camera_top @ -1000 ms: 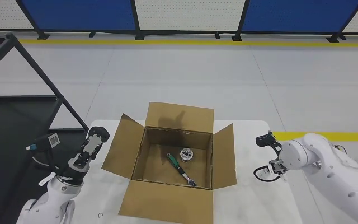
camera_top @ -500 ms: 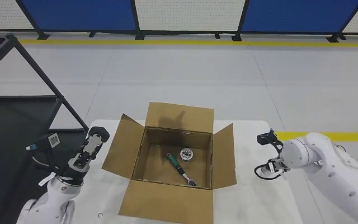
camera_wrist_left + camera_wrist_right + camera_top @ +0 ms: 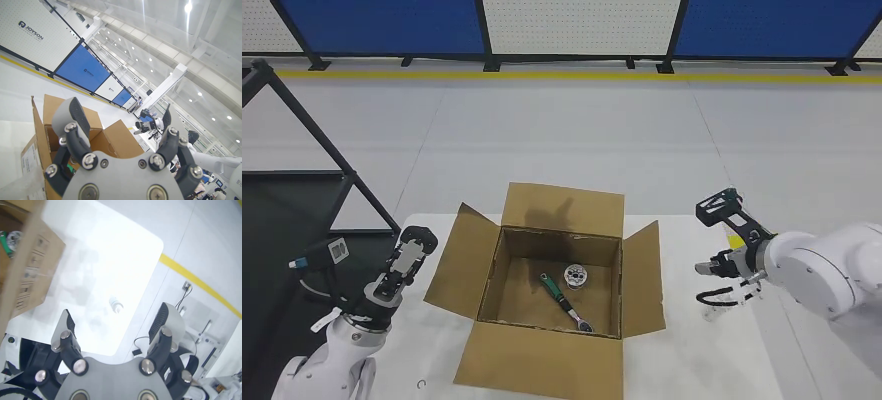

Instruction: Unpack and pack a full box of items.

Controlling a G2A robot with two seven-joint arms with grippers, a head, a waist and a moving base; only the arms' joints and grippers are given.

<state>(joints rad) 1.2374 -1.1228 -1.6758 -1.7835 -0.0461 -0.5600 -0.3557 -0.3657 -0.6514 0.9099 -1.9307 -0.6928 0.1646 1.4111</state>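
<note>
The open cardboard box (image 3: 564, 208) stands on the middle of the white table (image 3: 687, 235), its far flap at the far edge and all four flaps folded outward. The top view looks into the box: a wrench (image 3: 564, 301) with a green handle lies on the floor of the box, and a round metal part (image 3: 576, 274) lies just beside the handle end, toward the far wall. The right wrist view gives the table surface between the box and the right edge, where a small white part (image 3: 114, 302) lies on its own, apart from the box. The left hand (image 3: 414, 243) sits over the left edge of the table, just beside the left flap. The left wrist view shows it tilted upward toward the ceiling, fingers spread, nothing grasped. The right hand (image 3: 709, 283) sits over the right edge of the table, clear of the right flap, angled down at the table, fingers spread and released.
</note>
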